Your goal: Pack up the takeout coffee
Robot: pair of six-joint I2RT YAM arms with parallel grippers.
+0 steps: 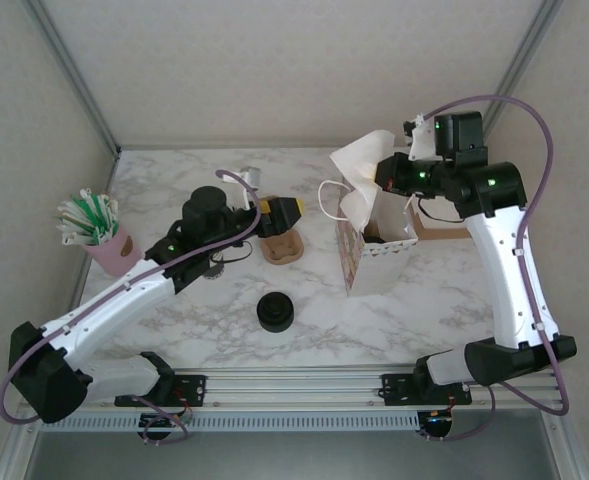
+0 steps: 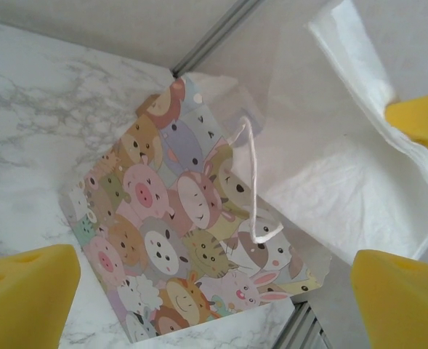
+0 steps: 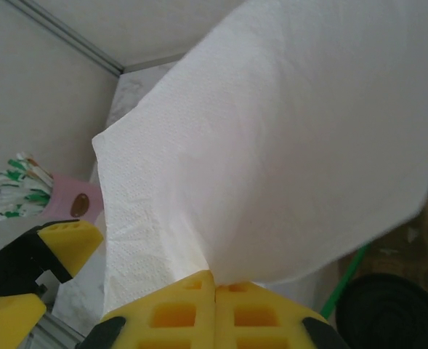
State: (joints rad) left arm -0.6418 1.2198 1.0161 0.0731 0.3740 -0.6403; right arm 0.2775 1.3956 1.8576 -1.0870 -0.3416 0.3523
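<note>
A paper bag (image 1: 357, 257) printed with cartoon animals stands open right of centre. A dark round shape (image 1: 374, 237) sits in its mouth. In the right wrist view a round black ridged lid (image 3: 393, 313) lies low down, apparently the takeout coffee's lid, its cup hidden. My right gripper (image 1: 382, 172) hangs above the bag, shut on a white napkin (image 1: 359, 160). The closed yellow pads (image 3: 215, 287) pinch the napkin (image 3: 272, 145). My left gripper (image 1: 282, 215) is open and empty, left of the bag. Its fingers frame the bag's printed side (image 2: 177, 240) and cord handle (image 2: 255, 182).
A low black pile of lids (image 1: 274, 312) lies front centre. A brown holder (image 1: 283, 250) sits under the left gripper. A pink cup of wrapped stirrers (image 1: 102, 235) stands far left. Brown cardboard (image 1: 444, 230) lies right of the bag. Walls close the table's back and sides.
</note>
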